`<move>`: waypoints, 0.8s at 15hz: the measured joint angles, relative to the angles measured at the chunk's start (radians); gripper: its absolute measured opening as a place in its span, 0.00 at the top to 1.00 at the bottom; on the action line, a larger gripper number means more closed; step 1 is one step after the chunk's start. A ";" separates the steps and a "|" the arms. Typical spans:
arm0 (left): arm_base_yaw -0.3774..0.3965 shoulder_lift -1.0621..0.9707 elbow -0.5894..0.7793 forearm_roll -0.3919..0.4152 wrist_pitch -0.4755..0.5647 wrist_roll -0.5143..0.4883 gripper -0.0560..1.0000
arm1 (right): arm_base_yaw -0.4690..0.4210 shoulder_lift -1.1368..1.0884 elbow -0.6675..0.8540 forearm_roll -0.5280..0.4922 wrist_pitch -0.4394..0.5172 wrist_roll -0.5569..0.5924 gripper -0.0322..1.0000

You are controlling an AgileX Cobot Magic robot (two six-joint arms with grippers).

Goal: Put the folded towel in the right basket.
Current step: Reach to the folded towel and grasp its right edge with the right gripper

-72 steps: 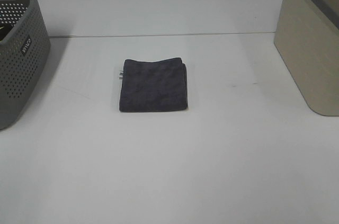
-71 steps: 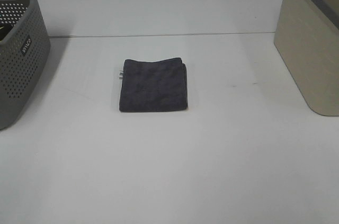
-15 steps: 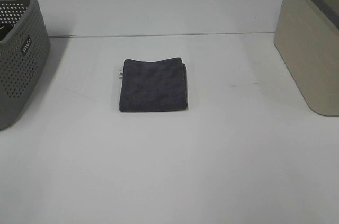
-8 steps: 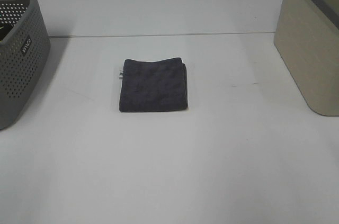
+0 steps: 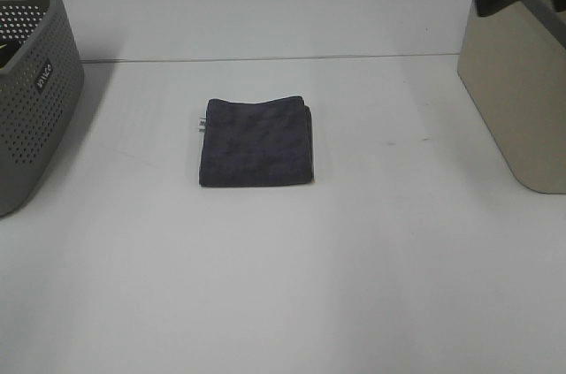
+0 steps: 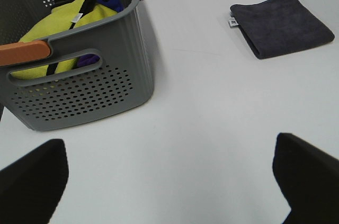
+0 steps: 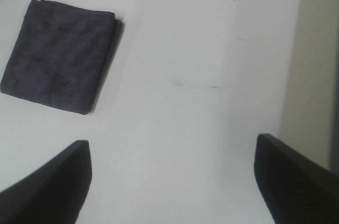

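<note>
Over the table's far right corner, by the beige right basket (image 5: 517,100), the right gripper (image 7: 172,184) hangs with its fingers spread wide and nothing between them. That spread probably suits a pinch across thick cloth. Its wrist camera looks down on the folded towel (image 5: 256,141), which lies flat and square on the white table (image 5: 283,286), midway between the two baskets and well apart from both. The towel's doubled edge faces the beige basket, so this arm seems the natural one to fetch it: a short reach out and a short carry back. The left gripper (image 6: 169,181) is likewise wide and empty, parked just beside the grey perforated basket (image 6: 79,91) holding yellow cloth (image 6: 69,28), clear of the towel's path.
</note>
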 joint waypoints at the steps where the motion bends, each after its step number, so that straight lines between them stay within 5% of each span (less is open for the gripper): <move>1: 0.000 0.000 0.000 0.000 0.000 0.000 0.01 | 0.038 0.058 -0.041 0.001 0.000 0.004 0.22; 12: 0.000 0.000 0.000 0.000 0.000 0.000 0.01 | 0.101 0.655 -0.367 0.285 0.043 -0.024 0.23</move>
